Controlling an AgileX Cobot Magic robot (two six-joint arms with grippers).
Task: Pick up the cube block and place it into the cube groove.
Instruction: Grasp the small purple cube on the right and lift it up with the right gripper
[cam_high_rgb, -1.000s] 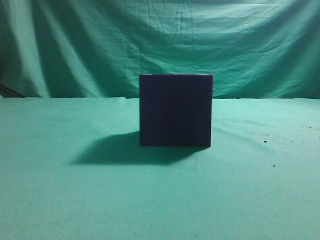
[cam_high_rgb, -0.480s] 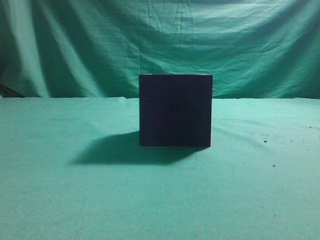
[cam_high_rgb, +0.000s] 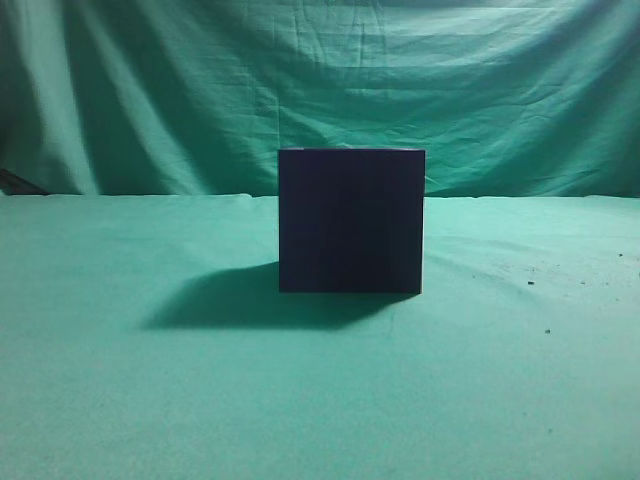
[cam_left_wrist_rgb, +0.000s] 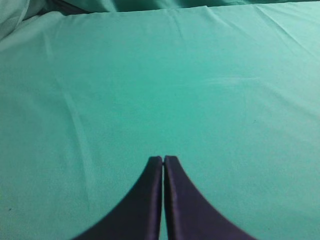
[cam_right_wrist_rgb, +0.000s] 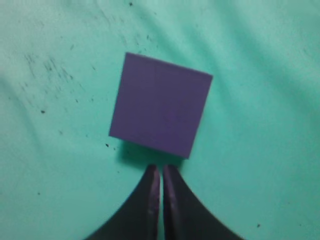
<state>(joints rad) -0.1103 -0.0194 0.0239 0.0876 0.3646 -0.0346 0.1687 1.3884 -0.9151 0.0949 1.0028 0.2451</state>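
In the right wrist view, the cube block lies on the green bench just beyond the right claw, whose jaws are pressed together, empty. The left claw is likewise clenched over bare cloth. The dark box mid-bench is this same block; the cube groove is not in view. We judge the block light, rigid and smooth: grip two opposite flat faces. No labels or writing are visible.
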